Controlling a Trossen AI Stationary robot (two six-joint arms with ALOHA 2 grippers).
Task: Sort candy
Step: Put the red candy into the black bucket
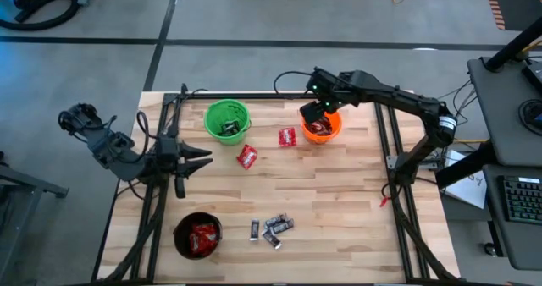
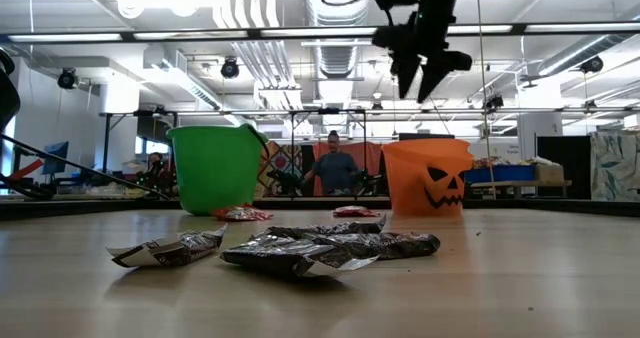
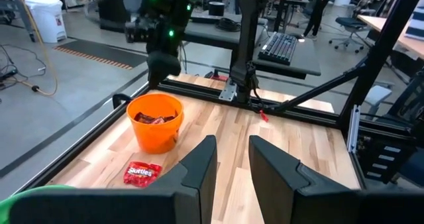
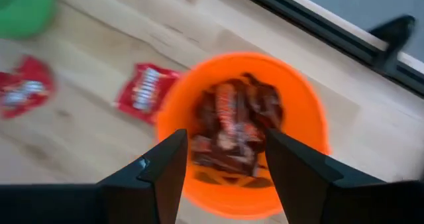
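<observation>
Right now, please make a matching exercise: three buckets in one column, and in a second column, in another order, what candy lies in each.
Things:
1. orange bucket
2. black bucket
3. green bucket

Contents:
A. bright red packets
B. small black-silver bars
C. dark brown-red bars

Pairs: 1-C, 2-A, 3-B
</observation>
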